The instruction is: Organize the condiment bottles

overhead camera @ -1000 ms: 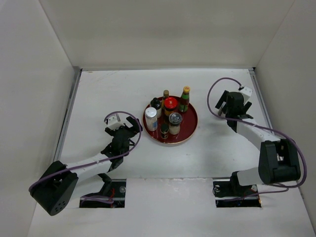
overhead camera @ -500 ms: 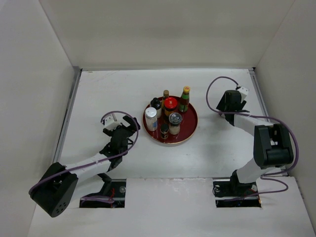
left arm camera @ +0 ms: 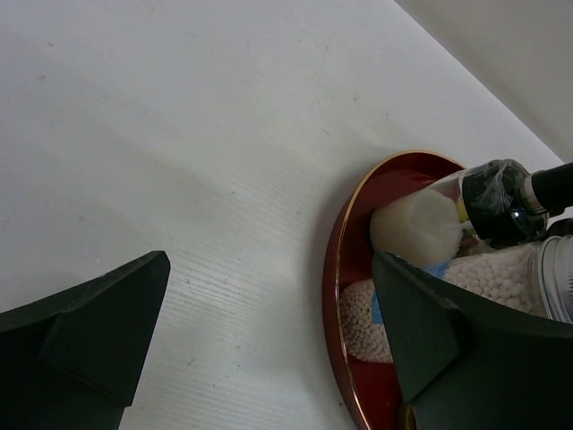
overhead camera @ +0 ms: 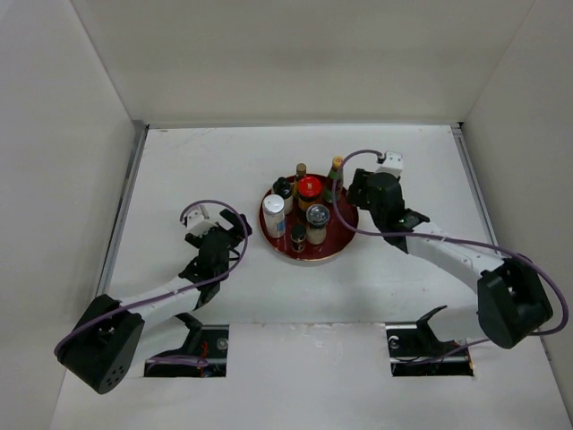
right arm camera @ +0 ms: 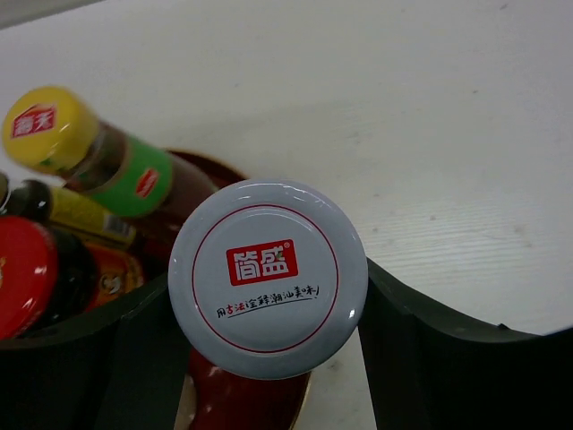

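1. Right end effector [overhead camera: 361, 192]: pinching a small jar with a round white lid bearing a red printed logo [right arm camera: 269, 278]. Both black fingers [right arm camera: 430, 349] press against the lid's sides. The jar body is hidden under the lid.
2. The rim of the large round red tray [overhead camera: 342, 236] shows directly beneath the held jar. Whether the jar rests on it cannot be told.
3. Immediately left of the right end effector stands a brown bottle with a yellow cap and green label [right arm camera: 98, 148]. Further left is a red-capped jar [right arm camera: 22, 273].
4. Left end effector [left arm camera: 269, 287]: fingers spread wide, gripping nothing, above the bare white tabletop [left arm camera: 179, 134].
5. The tray lies ahead and to the right of the left end effector. The overhead view shows a gap between them.
6. Nearest that end effector on the tray are a white-capped bottle [left arm camera: 416, 228] of pale granules and a black-capped bottle [left arm camera: 497, 188].
7. The overhead view also shows a clear jar with a silver cap, a small dark bottle [overhead camera: 297, 237] at the tray's near edge and a thin brown-capped bottle [overhead camera: 301, 168] at its far edge. All seven bottles on the tray stand upright.
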`<state>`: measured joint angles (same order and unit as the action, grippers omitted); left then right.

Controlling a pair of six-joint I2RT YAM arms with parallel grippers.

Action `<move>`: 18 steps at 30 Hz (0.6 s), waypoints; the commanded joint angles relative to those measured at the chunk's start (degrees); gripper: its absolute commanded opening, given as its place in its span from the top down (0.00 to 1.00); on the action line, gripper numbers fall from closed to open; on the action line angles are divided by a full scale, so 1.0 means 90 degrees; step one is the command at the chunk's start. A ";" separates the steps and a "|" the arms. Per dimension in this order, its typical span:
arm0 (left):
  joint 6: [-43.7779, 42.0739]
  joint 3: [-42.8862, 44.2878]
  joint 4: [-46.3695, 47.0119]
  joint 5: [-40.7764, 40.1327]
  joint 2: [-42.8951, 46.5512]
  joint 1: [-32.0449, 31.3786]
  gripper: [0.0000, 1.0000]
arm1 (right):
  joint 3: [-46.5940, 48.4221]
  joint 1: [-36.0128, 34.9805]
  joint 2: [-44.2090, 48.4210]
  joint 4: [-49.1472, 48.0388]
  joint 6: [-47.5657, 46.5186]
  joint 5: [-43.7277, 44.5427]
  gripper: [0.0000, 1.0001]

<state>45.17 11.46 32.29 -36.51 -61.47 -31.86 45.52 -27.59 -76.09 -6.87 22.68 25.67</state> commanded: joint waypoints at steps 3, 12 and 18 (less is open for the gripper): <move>0.0147 0.0006 0.0162 0.0141 0.0150 0.0088 0.00 | 0.0489 -0.0473 -0.0421 -0.0750 0.0185 0.0068 0.48; 0.0235 -0.0024 0.0152 0.0190 0.0151 0.0175 0.00 | 0.0548 -0.0757 -0.1183 -0.0779 0.0478 -0.0069 0.47; 0.0255 -0.0014 0.0142 0.0287 0.0170 0.0205 0.00 | 0.0372 -0.0835 -0.1116 -0.0731 0.0557 0.0175 0.23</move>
<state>46.61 11.29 32.08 -34.81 -60.82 -30.44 46.52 -34.24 -88.62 -6.90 26.26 24.67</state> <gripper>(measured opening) 0.997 0.752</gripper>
